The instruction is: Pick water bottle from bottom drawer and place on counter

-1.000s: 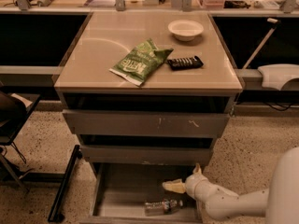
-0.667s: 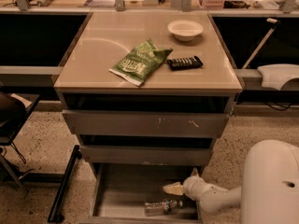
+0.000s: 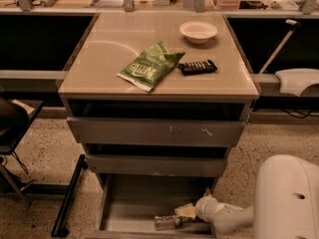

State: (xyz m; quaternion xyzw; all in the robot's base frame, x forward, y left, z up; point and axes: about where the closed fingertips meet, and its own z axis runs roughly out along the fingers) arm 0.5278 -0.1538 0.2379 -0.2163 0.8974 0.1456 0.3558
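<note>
The water bottle (image 3: 166,222), small, clear and crinkled, lies on its side near the front of the open bottom drawer (image 3: 130,203). My gripper (image 3: 185,211) is low inside the drawer, right at the bottle's right end, on the end of my white arm (image 3: 224,217), which reaches in from the right. I cannot tell whether it touches the bottle. The tan counter (image 3: 104,54) tops the grey cabinet above.
On the counter lie a green chip bag (image 3: 149,66), a black remote-like bar (image 3: 198,66) and a white bowl (image 3: 198,31). Two grey-fronted drawers (image 3: 154,132) overhang the bottom drawer. My white body (image 3: 289,198) fills the lower right. A black chair (image 3: 10,128) stands at left.
My gripper has dropped lower in the drawer, down to the bottle's right end. My white body has swung further into view at the lower right. The bottle has not moved.
</note>
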